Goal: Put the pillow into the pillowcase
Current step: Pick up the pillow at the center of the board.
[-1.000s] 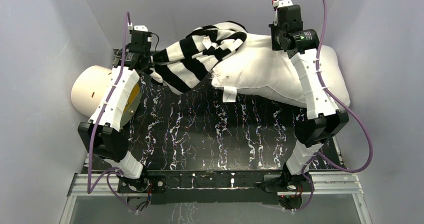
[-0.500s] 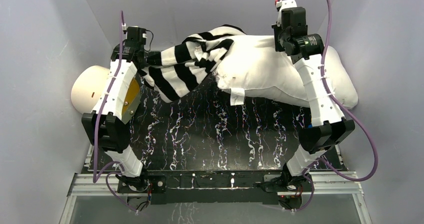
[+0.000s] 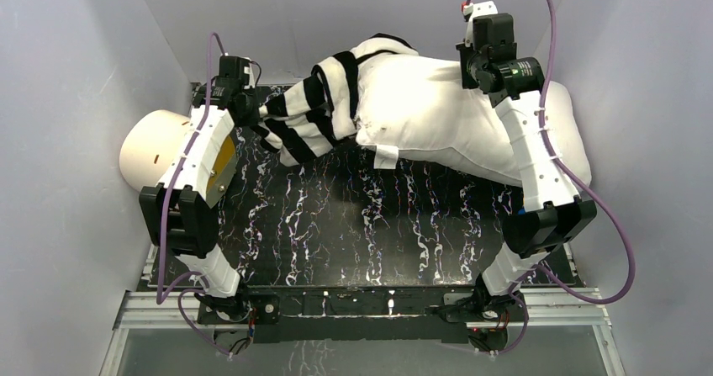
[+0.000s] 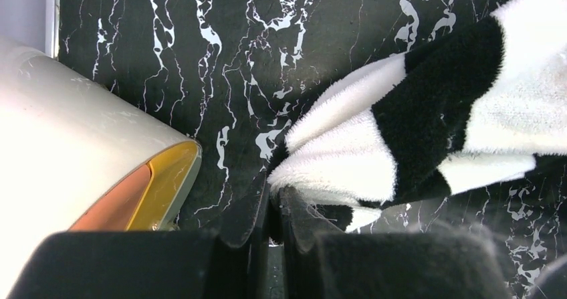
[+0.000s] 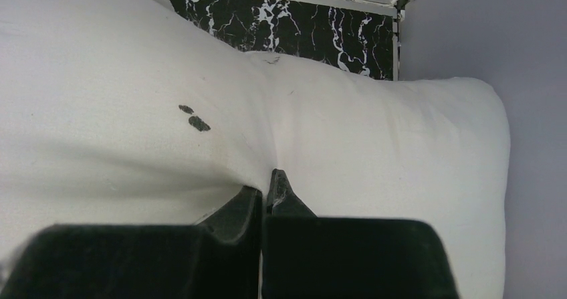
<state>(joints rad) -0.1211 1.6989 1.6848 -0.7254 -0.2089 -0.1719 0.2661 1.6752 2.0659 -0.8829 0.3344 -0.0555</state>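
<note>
Pillow [image 3: 437, 119], plump white, two dark specks

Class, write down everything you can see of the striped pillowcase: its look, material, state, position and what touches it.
The pillowcase is a soft, fleecy-looking fabric sleeve with broad black and white stripes. It is bunched and creased, not flat, over the far left of the marbled tabletop. Its right part lies partly under the left end of the white pillow. Its left part runs to the left gripper, which is shut on a pinched edge. How far, if at all, the pillow is inside cannot be told.
</note>
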